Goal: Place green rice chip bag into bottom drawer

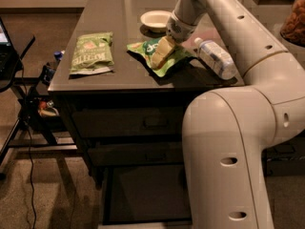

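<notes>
We are early in the task. The crinkly, light-green rice chip bag [142, 48] lies on the smooth dark counter [119, 13]. The gripper [158, 60] rests on the bag's middle, and we cannot tell whether it has closed on the pouch. The bottom drawer [143, 192], a deep dark box with a pale front edge, stands pulled out below. Lifting the bag and lowering it in remain.
</notes>
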`<action>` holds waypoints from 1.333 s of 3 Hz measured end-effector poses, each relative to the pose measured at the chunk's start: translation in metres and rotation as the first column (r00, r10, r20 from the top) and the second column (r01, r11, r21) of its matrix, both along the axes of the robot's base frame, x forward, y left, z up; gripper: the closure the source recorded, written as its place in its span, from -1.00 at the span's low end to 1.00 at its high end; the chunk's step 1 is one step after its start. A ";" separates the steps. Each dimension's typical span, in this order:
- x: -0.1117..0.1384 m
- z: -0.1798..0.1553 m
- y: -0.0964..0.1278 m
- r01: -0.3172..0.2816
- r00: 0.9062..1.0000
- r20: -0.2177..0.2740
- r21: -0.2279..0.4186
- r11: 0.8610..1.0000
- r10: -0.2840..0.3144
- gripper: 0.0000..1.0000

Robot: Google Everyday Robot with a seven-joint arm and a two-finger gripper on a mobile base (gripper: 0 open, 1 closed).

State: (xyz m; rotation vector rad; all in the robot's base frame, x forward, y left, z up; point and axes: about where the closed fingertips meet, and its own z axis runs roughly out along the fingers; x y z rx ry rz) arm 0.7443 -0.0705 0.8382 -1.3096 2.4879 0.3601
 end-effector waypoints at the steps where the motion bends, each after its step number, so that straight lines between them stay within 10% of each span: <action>1: 0.000 0.000 0.000 0.000 1.000 0.000 0.000 1.000 0.000 0.30; 2: 0.000 0.000 0.000 0.000 1.000 0.000 0.000 1.000 0.000 0.77; 4: 0.000 0.000 0.000 0.000 1.000 0.000 0.000 1.000 0.000 1.00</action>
